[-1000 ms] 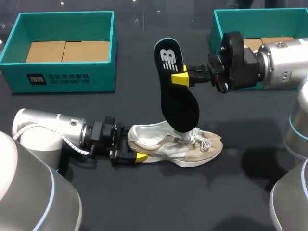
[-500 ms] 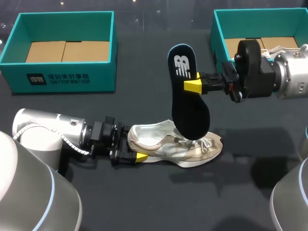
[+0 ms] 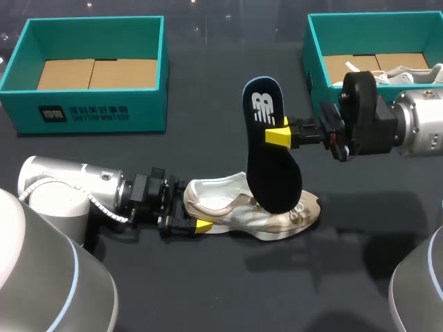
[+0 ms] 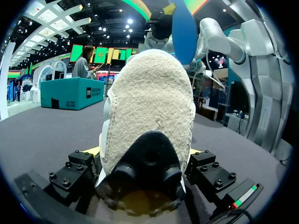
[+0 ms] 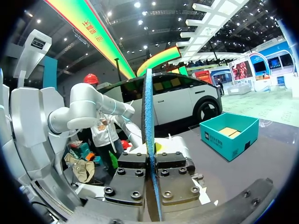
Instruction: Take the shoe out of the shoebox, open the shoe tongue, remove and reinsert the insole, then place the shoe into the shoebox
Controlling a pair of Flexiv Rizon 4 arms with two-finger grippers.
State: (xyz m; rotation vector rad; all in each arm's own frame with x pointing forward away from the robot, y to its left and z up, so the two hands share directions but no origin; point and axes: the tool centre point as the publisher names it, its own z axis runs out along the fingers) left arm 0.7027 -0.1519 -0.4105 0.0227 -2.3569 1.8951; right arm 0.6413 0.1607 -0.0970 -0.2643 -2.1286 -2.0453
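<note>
A white and beige shoe (image 3: 249,211) sits upright on the dark table, heel toward my left arm. My left gripper (image 3: 192,218) is shut on its heel, which fills the left wrist view as a pale heel (image 4: 149,116) pressed between the gripper's (image 4: 144,156) widely parted fingers. My right gripper (image 3: 278,135) is shut on the black insole (image 3: 270,152), which has a white logo. The insole stands nearly upright, its lower tip over the shoe's laces. In the right wrist view the insole (image 5: 148,135) shows edge-on between the shut fingers of that gripper (image 5: 153,175).
A teal shoebox (image 3: 90,114) lined with cardboard stands at the back left. A second teal box (image 3: 311,41) at the back right holds another white shoe (image 3: 408,71), just behind my right wrist.
My right gripper has carried the insole to the right and somewhat lower, its tip now clear of the shoe's opening. The left gripper and the shoe have stayed put.
</note>
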